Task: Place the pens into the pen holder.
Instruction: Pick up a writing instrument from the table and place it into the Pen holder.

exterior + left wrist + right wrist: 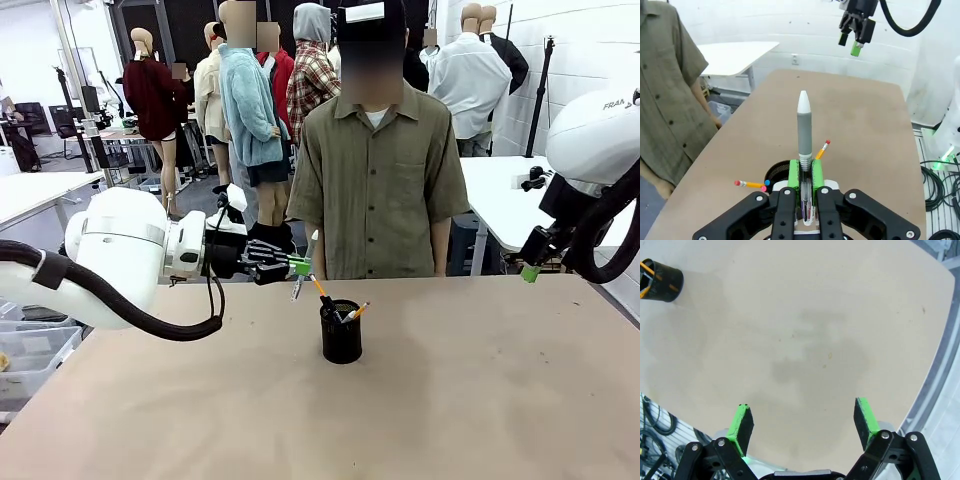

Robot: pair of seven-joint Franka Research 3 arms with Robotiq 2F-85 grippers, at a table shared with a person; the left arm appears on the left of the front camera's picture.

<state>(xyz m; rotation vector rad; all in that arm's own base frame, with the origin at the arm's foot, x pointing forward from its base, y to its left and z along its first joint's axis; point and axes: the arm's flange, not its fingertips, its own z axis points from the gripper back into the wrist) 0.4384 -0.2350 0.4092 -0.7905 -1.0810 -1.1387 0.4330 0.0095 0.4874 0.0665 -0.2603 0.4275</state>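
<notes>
You have the pen holder (341, 333) standing on the table (480, 400) near its middle, toward the far edge, with two pencils (356, 313) leaning in it. The person (377, 170) stands behind the table, straight beyond the holder. Your left gripper (298, 265) sits above and just left of the holder, with a pen (804, 130) clamped between its fingers. Your right gripper (530, 273) hangs over the table's far right side, well apart from the holder.

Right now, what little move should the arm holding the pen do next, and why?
Probably lower the grey-and-white pen, clamped in the left gripper, toward the black wire-mesh pen holder. The pen hangs just left of its rim, and two yellow pencils already sit inside.
</notes>
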